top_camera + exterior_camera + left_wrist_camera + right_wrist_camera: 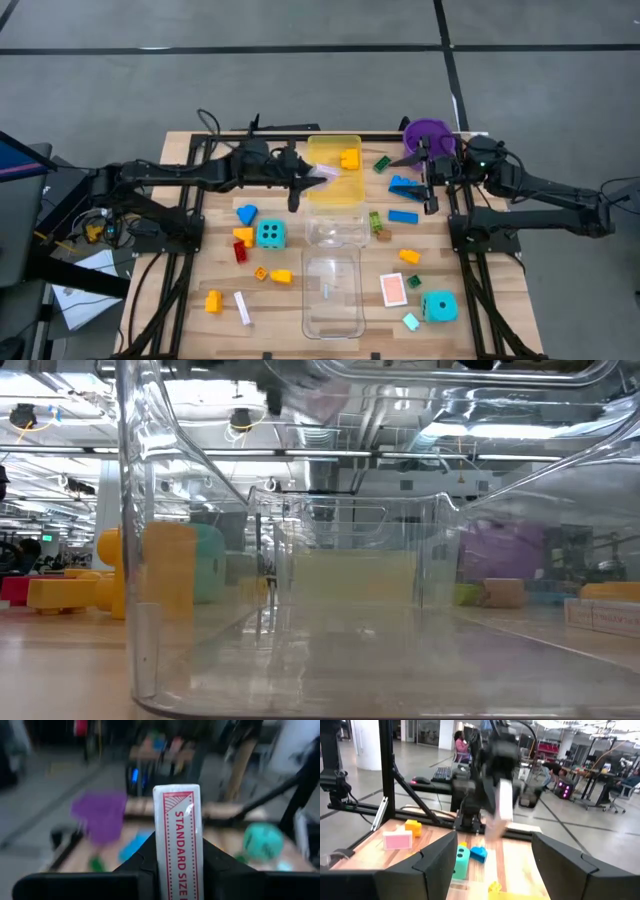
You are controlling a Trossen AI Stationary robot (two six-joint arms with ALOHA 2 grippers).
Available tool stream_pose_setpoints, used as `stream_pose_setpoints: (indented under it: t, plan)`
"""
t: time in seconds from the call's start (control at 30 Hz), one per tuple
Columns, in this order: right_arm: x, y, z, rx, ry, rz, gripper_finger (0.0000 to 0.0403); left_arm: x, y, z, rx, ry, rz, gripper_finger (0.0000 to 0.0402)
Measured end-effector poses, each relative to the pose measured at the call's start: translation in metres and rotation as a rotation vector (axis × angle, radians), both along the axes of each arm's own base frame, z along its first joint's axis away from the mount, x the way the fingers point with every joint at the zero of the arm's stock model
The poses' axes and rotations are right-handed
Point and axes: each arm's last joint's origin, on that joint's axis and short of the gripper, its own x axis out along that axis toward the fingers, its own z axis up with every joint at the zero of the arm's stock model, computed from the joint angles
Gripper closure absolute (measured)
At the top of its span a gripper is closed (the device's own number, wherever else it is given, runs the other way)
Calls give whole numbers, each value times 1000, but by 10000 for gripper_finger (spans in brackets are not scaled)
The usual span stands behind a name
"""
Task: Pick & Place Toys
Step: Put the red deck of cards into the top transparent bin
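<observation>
Overhead, the left gripper (312,178) is hanging at the near-left edge of the yellow-tinted tray (322,190), its fingers pinching an upright box of playing cards (178,840); the left wrist view shows the red "STANDARD SIZE" print between the dark fingers. Across the table, the right gripper (428,185) is sitting with its fingers spread and empty, just beside the purple bucket (430,133) and over a blue brick (403,185).

Inside the yellow-tinted tray a yellow brick (349,158) is lying by the far wall. Below it, two clear trays (333,290) are standing in a line down the table's middle; both are empty.

Toys are lying scattered on both sides. On the left: a cyan die (270,234), a blue piece (246,213), red and yellow bricks (242,243), and an orange brick (213,300). On the right: a second cyan die (439,306), a pink-backed box of cards, a flat blue brick (403,216), and green bricks (376,222).
</observation>
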Motion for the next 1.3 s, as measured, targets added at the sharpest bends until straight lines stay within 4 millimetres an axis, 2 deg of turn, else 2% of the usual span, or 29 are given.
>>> stream_pose_setpoints:
  t: [0.17,0.4,0.57,0.9,1.3]
  plan:
    - [11,-3,0,-4,-27,3,154,5,-14,17,41,-197,-47,342]
    - [42,-3,-5,-10,-72,67,154,26,-13,4,68,-290,-48,342]
    - [53,-5,-4,2,-82,69,154,31,-13,6,99,-405,-67,342]
    - [70,-9,-8,11,-88,70,154,45,-13,-10,96,-442,-76,342]
    - [78,-11,-9,31,-126,71,154,45,-13,-9,106,-479,-82,342]
